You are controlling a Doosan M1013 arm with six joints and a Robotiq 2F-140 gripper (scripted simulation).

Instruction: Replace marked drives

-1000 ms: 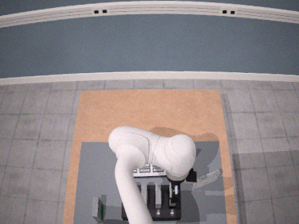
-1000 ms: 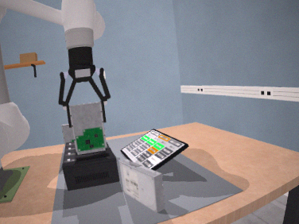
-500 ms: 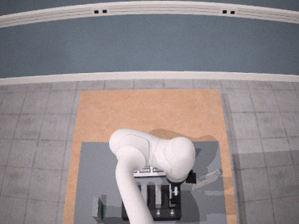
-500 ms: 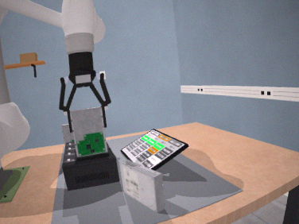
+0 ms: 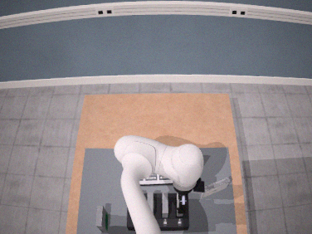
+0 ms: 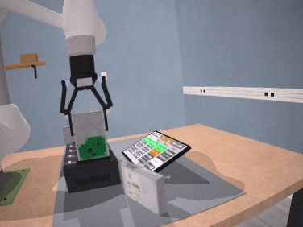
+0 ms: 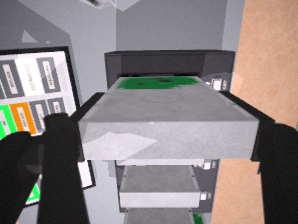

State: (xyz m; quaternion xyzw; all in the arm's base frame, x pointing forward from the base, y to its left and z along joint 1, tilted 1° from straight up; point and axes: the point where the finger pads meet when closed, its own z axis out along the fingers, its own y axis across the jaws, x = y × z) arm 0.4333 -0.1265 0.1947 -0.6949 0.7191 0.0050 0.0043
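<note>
The end effector (image 5: 182, 201) (image 6: 89, 128) (image 7: 161, 106) grips a drive (image 6: 90, 134) (image 7: 167, 112) upright above the dock (image 6: 93, 177) (image 7: 170, 62). The screen (image 5: 155, 179) (image 6: 155, 150) (image 7: 75, 110) stands beside the dock.

A blue wall (image 5: 158, 47) (image 6: 238, 48) carries a white socket rail (image 5: 166, 9) (image 6: 238, 92). An orange shelf (image 6: 14, 67) supports a tan box (image 6: 28, 59).

Arm, white, six-joint — one, bent over, final section upright. Gripper (image 5: 182, 201) (image 6: 89, 130) (image 7: 161, 106), black, two-fingered — one, pointing straight down at wrist's end; fingers part-spread, one each side of gripped drive, pads against its side edges.
</note>
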